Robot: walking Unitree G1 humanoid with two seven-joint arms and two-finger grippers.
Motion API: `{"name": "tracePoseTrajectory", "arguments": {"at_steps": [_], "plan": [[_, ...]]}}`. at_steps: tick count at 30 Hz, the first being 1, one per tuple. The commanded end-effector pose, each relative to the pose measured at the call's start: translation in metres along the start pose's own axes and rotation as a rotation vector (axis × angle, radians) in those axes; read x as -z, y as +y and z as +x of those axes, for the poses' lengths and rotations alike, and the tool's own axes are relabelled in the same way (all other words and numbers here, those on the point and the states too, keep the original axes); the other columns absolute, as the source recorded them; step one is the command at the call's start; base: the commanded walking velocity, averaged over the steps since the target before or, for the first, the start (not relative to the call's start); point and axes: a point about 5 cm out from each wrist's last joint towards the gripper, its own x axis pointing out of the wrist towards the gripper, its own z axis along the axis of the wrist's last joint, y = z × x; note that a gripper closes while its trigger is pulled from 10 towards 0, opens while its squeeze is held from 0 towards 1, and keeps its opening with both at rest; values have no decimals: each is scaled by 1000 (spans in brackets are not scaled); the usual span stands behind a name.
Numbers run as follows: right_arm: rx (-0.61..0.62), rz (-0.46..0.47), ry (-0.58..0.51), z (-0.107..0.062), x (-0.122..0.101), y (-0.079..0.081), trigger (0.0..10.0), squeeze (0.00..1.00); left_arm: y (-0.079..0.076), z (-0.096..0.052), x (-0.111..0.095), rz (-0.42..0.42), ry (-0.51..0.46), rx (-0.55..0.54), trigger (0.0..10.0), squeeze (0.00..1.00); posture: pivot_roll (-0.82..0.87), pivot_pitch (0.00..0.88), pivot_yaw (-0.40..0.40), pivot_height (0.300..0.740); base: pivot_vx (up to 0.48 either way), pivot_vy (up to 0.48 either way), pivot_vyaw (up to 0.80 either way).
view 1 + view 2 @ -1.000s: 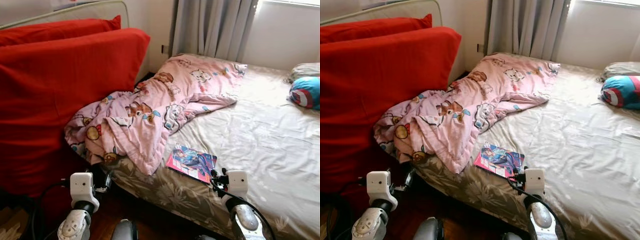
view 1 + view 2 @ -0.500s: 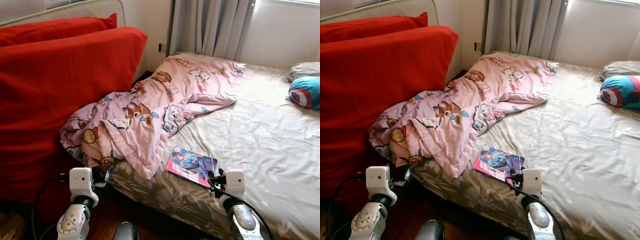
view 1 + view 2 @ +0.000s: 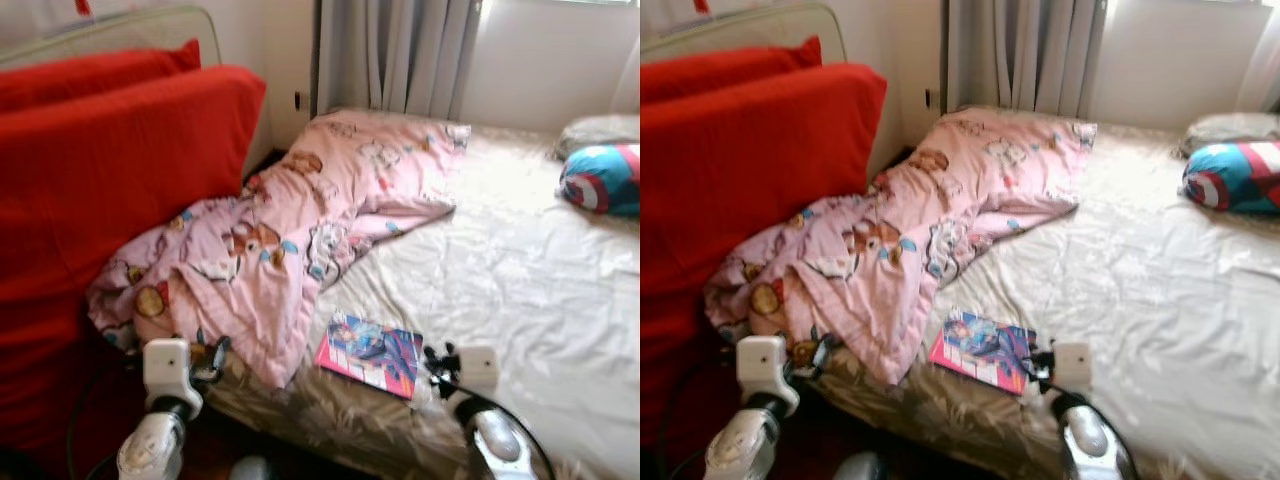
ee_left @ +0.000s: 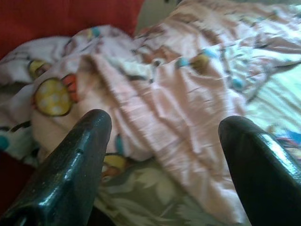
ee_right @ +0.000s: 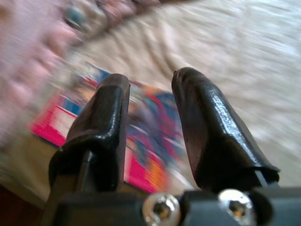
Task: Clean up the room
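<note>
Right claw (image 5: 149, 89) slightly parted, empty, just beside magazine (image 3: 368, 352) on bed (image 3: 520, 270).

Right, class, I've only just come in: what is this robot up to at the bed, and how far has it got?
The robot stands at the edge of a bed with both arms held out low. Its right claw is open beside a colourful magazine lying flat on the sheet, and holds nothing. Its left claw is open and faces a crumpled pink blanket that spills over the bed's edge beside big red cushions. Nothing has been picked up yet.
</note>
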Motion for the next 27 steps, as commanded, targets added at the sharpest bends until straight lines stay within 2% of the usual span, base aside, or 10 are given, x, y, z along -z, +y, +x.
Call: {"name": "tracePoseTrajectory", "arguments": {"at_steps": [1,10,11,12,15,17,22,27], "plan": [[26,25,38,-1,3,-8,10000,0,-4,5,-10,-4,-32,17,10000,0,26,0,-6,623,0,0,0],[-15,79,127,9,5,2,10000,0,-4,4,-18,15,-47,46,10000,0,52,63,11,623,0,0,0],[-32,110,156,12,5,6,10000,953,-4,3,-21,23,-48,52,10000,0,64,80,14,623,0,0,0],[-38,123,157,13,4,7,10000,1000,-4,2,-23,27,-51,55,10000,0,76,104,11,623,0,0,0],[-30,178,187,19,2,12,10000,1000,-3,-3,-30,38,-64,65,10000,0,114,162,15,623,0,0,0],[-15,206,209,20,3,14,10000,1000,-1,-7,-31,41,-64,59,10000,0,125,170,17,623,0,0,0],[125,261,215,26,-5,7,10000,1000,4,-17,-32,49,-47,33,10000,0,149,213,24,623,0,0,0],[113,270,190,29,-10,7,10000,1000,1,-25,-32,43,-31,33,10000,0,147,223,23,623,0,0,0]]}}
